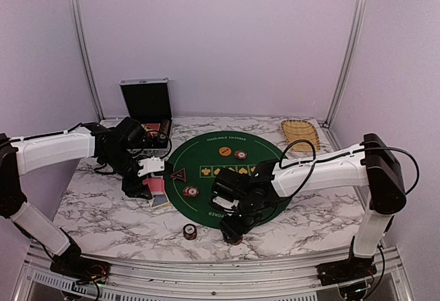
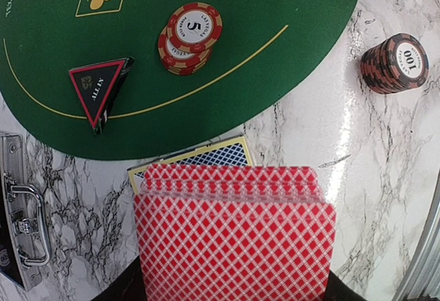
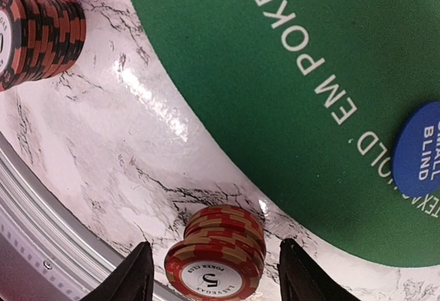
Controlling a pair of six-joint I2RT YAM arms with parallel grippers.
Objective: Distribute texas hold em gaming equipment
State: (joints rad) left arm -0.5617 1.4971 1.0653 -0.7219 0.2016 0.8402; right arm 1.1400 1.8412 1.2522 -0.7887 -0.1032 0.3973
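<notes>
The step in hand seems to be the handing out of chips; the right gripper stands low over a red chip stack with its jaws apart, one finger on each side and a little gap to each, so nothing is clamped yet. This stack rests on the marble table, just outside the edge of the green mat, near the front rail; a dark chip stack stands further along the same side. Whether the stack is about to be taken or is being left here I cannot tell. If it is to be taken, the jaws must close evenly, because the chips lie a bit skewed and could slide apart. The left gripper is clamped on a pack of red-backed cards, held above the table beside the mat; I judge that dealing comes after. The black case stands open at the far left; something reddish lies in it, but what it is I cannot tell. The wicker basket at the far right shows only its own weave.
</notes>
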